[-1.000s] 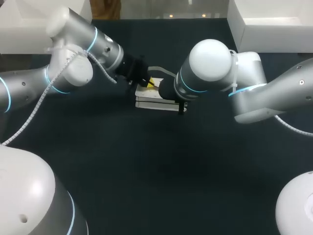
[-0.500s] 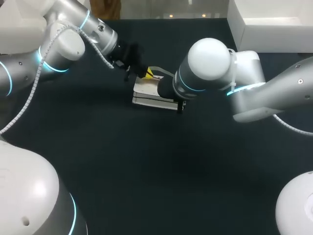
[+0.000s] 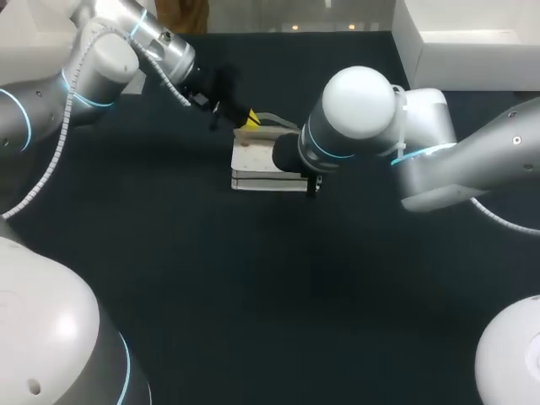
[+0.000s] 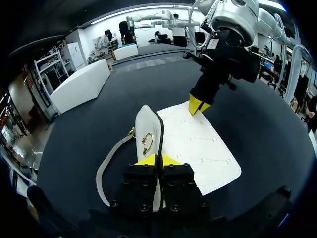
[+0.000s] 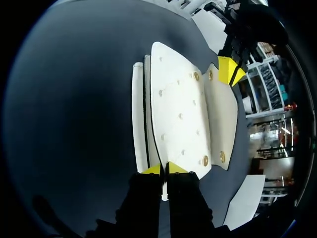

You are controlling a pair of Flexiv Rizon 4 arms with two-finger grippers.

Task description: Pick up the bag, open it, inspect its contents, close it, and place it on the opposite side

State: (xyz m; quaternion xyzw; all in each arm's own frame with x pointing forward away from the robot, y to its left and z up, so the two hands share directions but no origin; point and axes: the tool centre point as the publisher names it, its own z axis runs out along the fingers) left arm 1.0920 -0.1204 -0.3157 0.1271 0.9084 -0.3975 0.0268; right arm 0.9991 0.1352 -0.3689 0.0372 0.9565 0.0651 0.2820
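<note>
A white rectangular handbag (image 3: 257,160) lies flat on the dark table (image 3: 253,295), with its pale strap (image 3: 274,118) looping off the far side. The left arm (image 3: 101,59) enters from the far left. The left gripper (image 3: 250,121) has its yellow tips at the handbag's far edge. The right arm (image 3: 363,110) covers the handbag's right end.

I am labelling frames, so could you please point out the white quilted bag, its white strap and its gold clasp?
white quilted bag (image 4: 203,146): left wrist view, quilted panel.
white strap (image 4: 106,157): left wrist view, outer curve.
gold clasp (image 4: 147,143): left wrist view, ring.
</note>
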